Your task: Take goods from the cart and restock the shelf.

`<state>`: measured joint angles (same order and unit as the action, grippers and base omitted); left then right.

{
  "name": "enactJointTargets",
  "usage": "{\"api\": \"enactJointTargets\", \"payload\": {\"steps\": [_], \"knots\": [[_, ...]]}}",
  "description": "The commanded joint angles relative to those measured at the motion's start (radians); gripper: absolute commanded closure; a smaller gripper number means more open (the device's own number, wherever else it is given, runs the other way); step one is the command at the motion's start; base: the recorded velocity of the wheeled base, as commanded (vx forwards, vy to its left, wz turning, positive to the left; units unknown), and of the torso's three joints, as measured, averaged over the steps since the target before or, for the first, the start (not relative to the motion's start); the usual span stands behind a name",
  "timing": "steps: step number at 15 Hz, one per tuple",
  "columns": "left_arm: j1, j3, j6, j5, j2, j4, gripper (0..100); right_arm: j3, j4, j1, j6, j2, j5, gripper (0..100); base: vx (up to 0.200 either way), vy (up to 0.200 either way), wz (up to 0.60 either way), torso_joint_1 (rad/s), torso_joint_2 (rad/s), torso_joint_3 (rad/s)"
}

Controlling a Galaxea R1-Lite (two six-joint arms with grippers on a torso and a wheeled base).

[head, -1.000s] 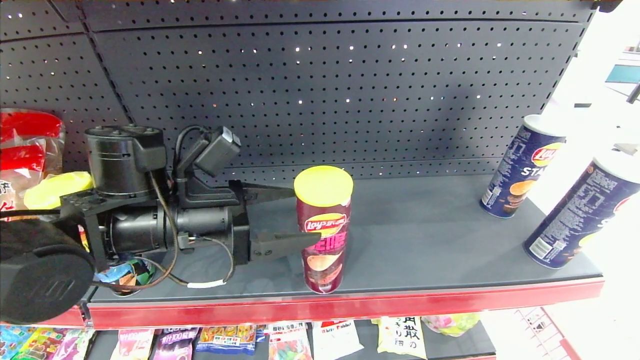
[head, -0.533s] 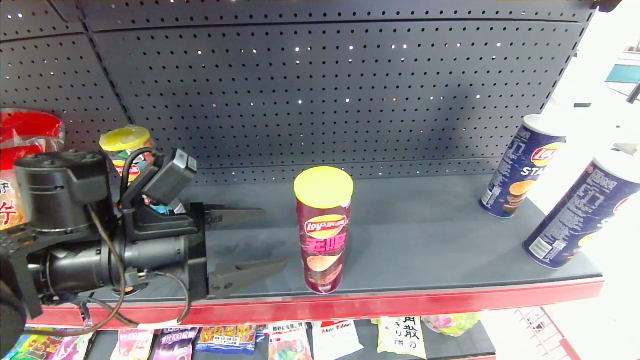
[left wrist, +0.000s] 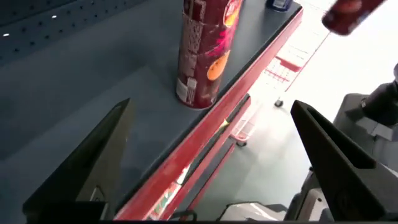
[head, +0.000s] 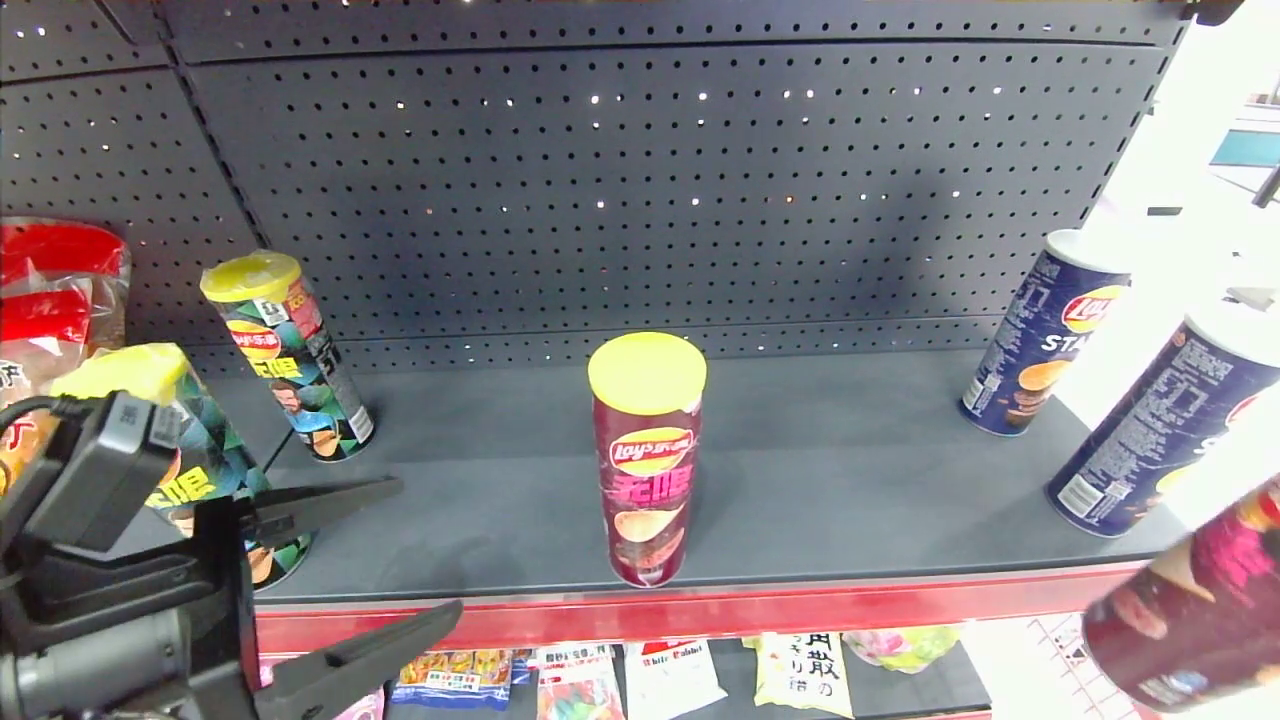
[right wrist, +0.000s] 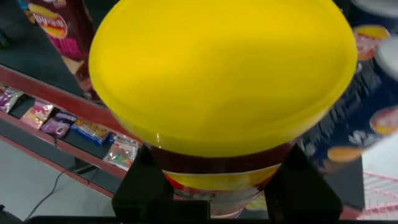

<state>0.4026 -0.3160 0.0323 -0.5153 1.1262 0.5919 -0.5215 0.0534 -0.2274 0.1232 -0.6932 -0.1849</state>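
Observation:
A maroon chip can (head: 648, 460) with a yellow lid stands upright near the front edge of the dark shelf (head: 850, 470). My left gripper (head: 430, 548) hangs open at the lower left, in front of the shelf's red lip and well clear of that can. From the left wrist the same can (left wrist: 202, 50) stands beyond the spread fingers (left wrist: 93, 162). A second maroon can (head: 1190, 620) hangs tilted at the lower right, below the shelf edge. My right gripper (right wrist: 221, 186) is shut on this can (right wrist: 224, 68), whose yellow lid faces the wrist camera.
Two green-black cans (head: 290, 360) (head: 190, 450) stand at the shelf's left, beside a red bag (head: 50, 290). Two blue cans (head: 1040, 335) (head: 1160, 420) stand at its right. Free shelf room lies on both sides of the maroon can. Snack packets (head: 600, 680) fill the lower shelf.
My left gripper has moved away from the standing maroon can and pulled back left and down off the shelf, still open. The second maroon can has come into view at the lower right.

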Motion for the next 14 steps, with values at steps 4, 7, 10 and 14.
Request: {"api": "enactJointTargets", "payload": {"steps": [4,7,10,14], "knots": [[0.007,0.023,0.001,0.035,-0.223,-0.184,0,-0.37,0.177,-0.162,-0.028,-0.624,-0.03,100,0.0,0.0,0.0,0.0,0.0,0.0],[0.009,0.023,0.003,0.083,-0.304,-0.305,0,-0.473,0.204,-0.207,-0.027,-0.767,-0.028,100,0.0,0.0,0.0,0.0,0.0,0.0],[0.01,0.026,0.001,0.087,-0.338,-0.359,0,-0.535,0.299,-0.25,-0.025,-0.899,-0.021,100,0.0,0.0,0.0,0.0,0.0,0.0],[0.009,0.023,0.001,0.092,-0.333,-0.359,0,-0.611,0.355,-0.283,-0.027,-1.045,0.002,100,0.0,0.0,0.0,0.0,0.0,0.0]]}}
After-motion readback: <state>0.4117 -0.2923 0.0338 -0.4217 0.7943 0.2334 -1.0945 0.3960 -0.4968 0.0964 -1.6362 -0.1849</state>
